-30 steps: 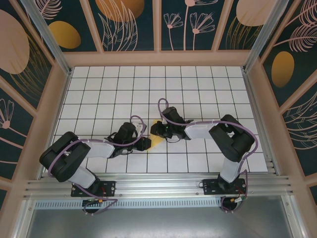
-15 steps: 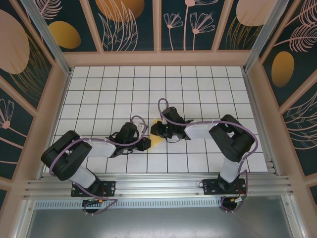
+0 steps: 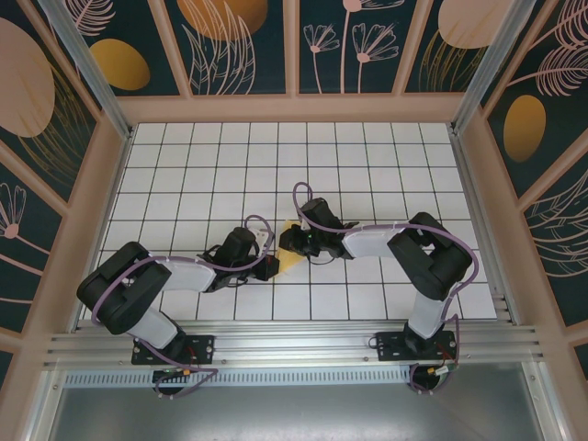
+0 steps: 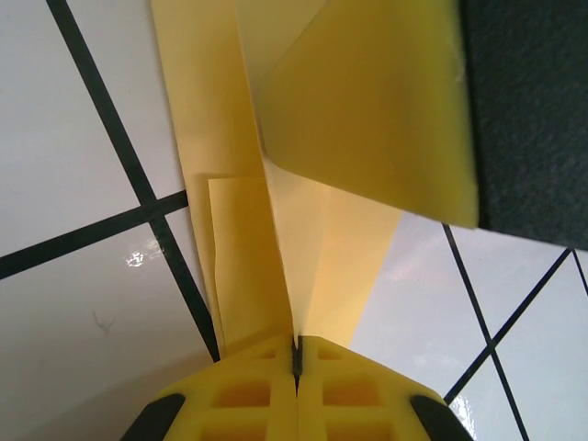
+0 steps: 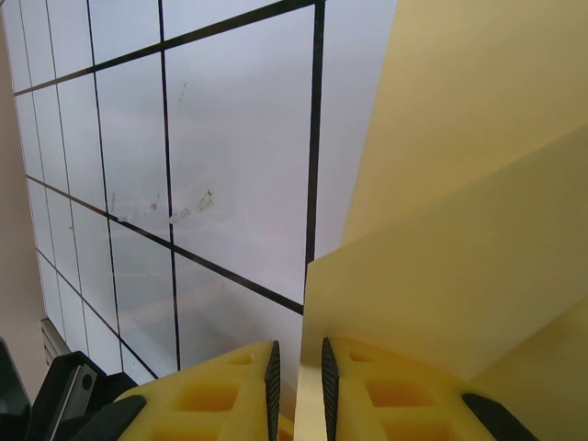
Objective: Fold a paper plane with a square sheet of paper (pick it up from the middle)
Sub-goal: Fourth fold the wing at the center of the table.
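Paper plane [image 4: 243,184] looks mostly folded, wings left to crease, we judge, with our left gripper [image 4: 296,354] clamped on it and right gripper [image 5: 299,360] part open around its edge.

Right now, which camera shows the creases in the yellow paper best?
The left wrist view: the paper shows its layered creases running straight from the shut left gripper. The right wrist view gives plain flaps, one edge inside the right gripper. The top view gives a small sliver of it between the arms.
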You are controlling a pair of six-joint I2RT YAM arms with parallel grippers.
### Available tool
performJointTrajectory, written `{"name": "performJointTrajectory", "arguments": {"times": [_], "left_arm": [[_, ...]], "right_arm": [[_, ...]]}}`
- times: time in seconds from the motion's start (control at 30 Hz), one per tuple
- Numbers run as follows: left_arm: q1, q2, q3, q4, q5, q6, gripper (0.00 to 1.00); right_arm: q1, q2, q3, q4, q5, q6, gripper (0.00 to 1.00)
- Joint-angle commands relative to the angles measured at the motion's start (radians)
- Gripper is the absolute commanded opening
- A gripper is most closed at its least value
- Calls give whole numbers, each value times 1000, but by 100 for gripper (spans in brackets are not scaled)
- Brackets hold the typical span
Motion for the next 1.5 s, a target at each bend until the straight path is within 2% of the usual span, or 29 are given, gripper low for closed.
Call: {"name": "performJointTrajectory", "arguments": {"times": [0.0, 0.67, 1.23, 1.47], "left_arm": [[-3, 5, 13, -19, 22, -9, 2], [-1, 25, -24, 110, 111, -128, 0], [49, 81, -23, 210, 268, -176, 0], [62, 87, -45, 241, 265, -213, 0]], "right_arm": [[7, 15, 13, -12, 20, -21, 23], [5, -71, -39, -39, 66, -14, 27], [-3, -210, -122, -39, 184, 30, 28], [-1, -153, -107, 49, 77, 25, 24]]}}
